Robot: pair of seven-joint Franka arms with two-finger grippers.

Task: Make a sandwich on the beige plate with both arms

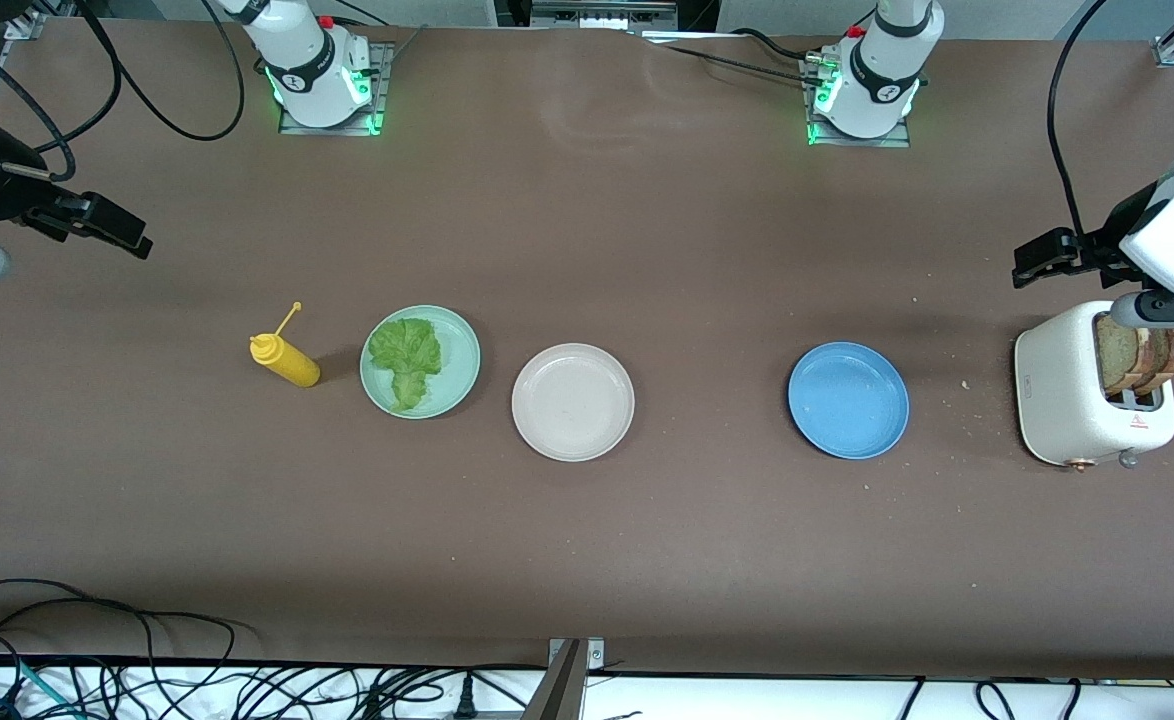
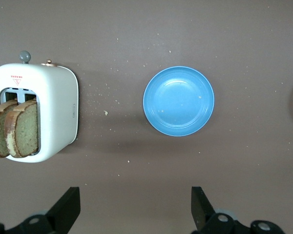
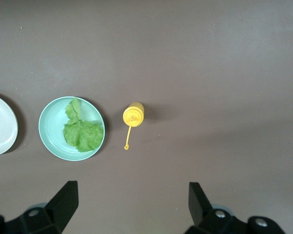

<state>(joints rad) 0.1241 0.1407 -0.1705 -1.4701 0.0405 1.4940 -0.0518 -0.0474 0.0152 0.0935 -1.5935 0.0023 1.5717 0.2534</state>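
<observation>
The beige plate lies bare mid-table. A green lettuce leaf rests on the mint-green plate beside it. Two bread slices stand upright in the white toaster at the left arm's end. My left gripper hangs open and holds nothing, over bare table beside the toaster. My right gripper hangs open and holds nothing, over bare table at the right arm's end.
A blue plate lies between the beige plate and the toaster. A yellow squeeze bottle stands beside the mint-green plate, toward the right arm's end. Crumbs dot the table near the toaster.
</observation>
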